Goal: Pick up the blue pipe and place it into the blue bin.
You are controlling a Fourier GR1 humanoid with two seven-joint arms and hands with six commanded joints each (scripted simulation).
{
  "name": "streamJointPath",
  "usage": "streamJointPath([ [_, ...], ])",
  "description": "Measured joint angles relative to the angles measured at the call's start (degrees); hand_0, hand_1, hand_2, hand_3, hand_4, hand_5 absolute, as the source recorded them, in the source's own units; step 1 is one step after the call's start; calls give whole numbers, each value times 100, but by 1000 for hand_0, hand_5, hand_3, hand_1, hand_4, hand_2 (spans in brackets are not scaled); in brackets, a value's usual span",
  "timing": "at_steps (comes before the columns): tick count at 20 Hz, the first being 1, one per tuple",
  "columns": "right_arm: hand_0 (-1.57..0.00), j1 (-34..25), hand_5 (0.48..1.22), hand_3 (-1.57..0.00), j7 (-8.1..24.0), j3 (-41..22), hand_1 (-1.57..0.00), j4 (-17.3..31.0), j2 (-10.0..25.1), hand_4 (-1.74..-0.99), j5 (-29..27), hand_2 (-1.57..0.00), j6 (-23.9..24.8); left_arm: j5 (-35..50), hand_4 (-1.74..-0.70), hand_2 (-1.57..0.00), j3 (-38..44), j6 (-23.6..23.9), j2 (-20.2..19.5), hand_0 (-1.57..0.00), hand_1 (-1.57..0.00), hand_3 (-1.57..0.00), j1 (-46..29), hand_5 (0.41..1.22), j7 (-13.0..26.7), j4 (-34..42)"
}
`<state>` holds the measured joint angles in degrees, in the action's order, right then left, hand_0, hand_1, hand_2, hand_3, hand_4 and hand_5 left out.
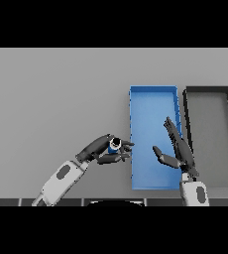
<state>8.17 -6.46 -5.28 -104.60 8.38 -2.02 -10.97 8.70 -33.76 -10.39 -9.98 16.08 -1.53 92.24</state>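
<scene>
The left hand's fingers (122, 158) are curling around the blue pipe (114, 145), with the upper fingers lying over it and the lower ones closing under it, so the pipe is being pinched between them. The pipe is showing its open end toward the viewer, a pale ring round a dark hole, with a bit of blue body below. The left hand (100, 151) is holding it just beside the left wall of the blue bin (134, 106), its fingertips reaching that wall; the pipe itself is sitting outside the bin, over the grey table (51, 99). The left arm is running down and to the left toward the lower edge.

The right hand's fingers (174, 135) are stretching out straight and together, pointing away from the robot, with the thumb spreading off to the left; they are holding nothing. The right hand (178, 151) is hovering over the right part of the bin, near its right wall, its wrist coming up from the lower edge.

A dark bin (186, 114) is sitting just beside the blue bin on the right, the two standing side by side.
</scene>
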Motion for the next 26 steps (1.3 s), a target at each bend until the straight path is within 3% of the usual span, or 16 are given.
streamJointPath([
  [4, 1, -333, 523, 1, 761, -56, 1, -682, 697, -1260, -857, 1, -773, -16, -1731, -1571, 53, -43, -36, -1571, -1571, -1440, 50, 1221, -17, -66],
  [9, 1, -1191, 520, 1, 1678, -557, 1, -1210, 1028, -1301, -1299, 1, -1182, -72, -1732, -1571, 25, -51, -49, -1571, -1571, -1438, 13, 1221, 13, -36],
  [13, 1, -1894, 529, 1, 2219, -948, 1, -1332, 1035, -1300, -1453, 1, -1315, -139, -1732, -1571, 9, -44, 4, -1571, -1571, -1436, 42, 1221, 42, -118],
  [16, 1, -2382, 532, 1, 2404, -1201, 1, -1285, 995, -1294, -1433, 1, -1466, -70, -1732, -1571, 65, -85, -28, -1571, -1571, -1437, 19, 1221, -48, -84],
  [21, 1, -3065, 532, 1, 2641, -1534, 1, -731, 643, -1241, -1409, 1, -1725, 10, -1732, -1571, 129, -263, 4, -1571, -1571, -1494, 89, 1221, -325, -225],
  [23, 1, -3287, 520, 1, 2763, -1542, 1, -516, 547, -1226, -1435, 1, -1747, 56, -1730, -1571, 102, -300, 53, -1571, -1571, -1511, 86, 1221, -123, -277],
  [26, 1, -3490, 512, 1, 2828, -1637, 1, -266, 346, -1223, -1366, -9, -1768, 49, -1731, -1571, 123, -359, 31, -1571, -1571, -1509, 92, 1221, -169, -343],
])
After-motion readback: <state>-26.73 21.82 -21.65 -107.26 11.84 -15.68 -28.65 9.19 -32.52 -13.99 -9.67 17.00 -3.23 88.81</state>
